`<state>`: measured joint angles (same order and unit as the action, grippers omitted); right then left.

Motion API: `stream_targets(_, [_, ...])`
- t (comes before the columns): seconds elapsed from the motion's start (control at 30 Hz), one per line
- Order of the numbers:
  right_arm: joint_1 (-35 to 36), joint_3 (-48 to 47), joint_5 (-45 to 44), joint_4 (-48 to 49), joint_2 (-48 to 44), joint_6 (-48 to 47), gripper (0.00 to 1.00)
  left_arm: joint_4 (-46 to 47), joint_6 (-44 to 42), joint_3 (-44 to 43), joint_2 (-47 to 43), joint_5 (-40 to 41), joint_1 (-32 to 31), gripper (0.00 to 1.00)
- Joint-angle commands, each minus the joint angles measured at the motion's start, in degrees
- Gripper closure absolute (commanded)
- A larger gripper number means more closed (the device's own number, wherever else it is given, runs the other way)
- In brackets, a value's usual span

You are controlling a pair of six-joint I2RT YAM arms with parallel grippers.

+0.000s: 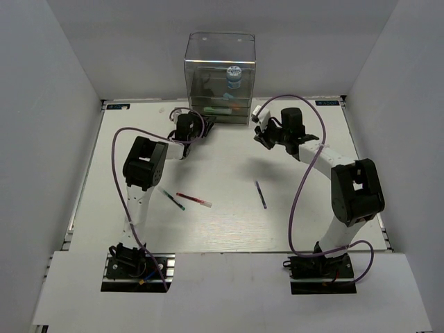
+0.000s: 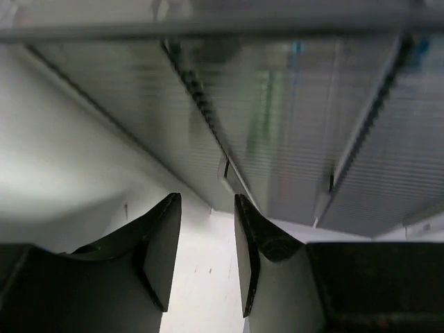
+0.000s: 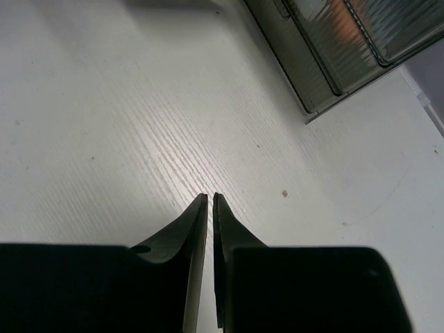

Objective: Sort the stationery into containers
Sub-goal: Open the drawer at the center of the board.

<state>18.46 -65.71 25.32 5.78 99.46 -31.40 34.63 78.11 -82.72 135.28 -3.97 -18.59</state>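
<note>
Right now I can see two robot arms, a left arm (image 1: 146,163) and a right arm (image 1: 355,191). They stand on a white desk (image 1: 222,232). One tall clear cabinet (image 1: 208,48) is at the far side, in the middle.

Three pens lie out on the desk. Two are on the left, close together: one green-tipped pen (image 1: 173,200) and one red pen (image 1: 195,200). I cannot tell if they touch. One dark thin pen (image 1: 261,195) lies alone, right of the middle, well apart from the other two.

Inside the cabinet there is one blue-white roll (image 1: 234,71) up high, with one light blue pen (image 1: 232,90) under it. Lower down I see a bit of green (image 1: 218,110) and a bit of orange (image 1: 239,105), too blurry to name.

The left gripper (image 2: 207,201) is at the cabinet's near left corner, right up by the ribbed drawers (image 2: 291,125). Its two fingers are apart and nothing is between them.

The right gripper (image 3: 210,198) hangs over bare desk, near the cabinet's near right corner. Its two fingers are pinched almost together, with only a thin slit, and they hold nothing.
</note>
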Motion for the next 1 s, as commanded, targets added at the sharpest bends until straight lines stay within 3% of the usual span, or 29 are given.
stream_targets(0.0, [-1.23,0.59,2.01,0.11,-2.78,1.87,0.86,0.00,1.00,-5.51,1.03,2.03,0.22,0.53])
stream_targets(0.2, [-2.46,0.85,2.54,-0.59,-2.78,1.96,0.86,-2.20,1.00,-10.96,4.89,2.56,0.22,0.55])
stream_targets(0.33, [-2.81,1.38,2.89,-0.59,-3.04,1.95,0.86,-2.20,1.00,-12.11,6.04,3.18,-0.31,0.63])
stream_targets(0.53, [-3.17,1.55,3.42,-0.68,-2.69,1.95,0.86,0.17,1.00,-12.12,7.18,3.70,-0.31,0.82])
stream_targets(0.63, [-3.08,1.47,3.77,-0.51,-2.52,1.96,0.86,1.57,1.52,-11.50,7.19,3.70,-0.31,0.98])
stream_targets(0.77, [-3.16,1.46,3.95,-0.59,-2.34,1.87,0.86,2.90,1.52,-8.17,6.40,2.57,-0.83,1.00])
stream_targets(0.97, [-3.08,0.85,7.63,-3.57,-1.90,0.64,0.69,6.58,1.52,0.09,1.49,-0.51,-0.83,1.00])
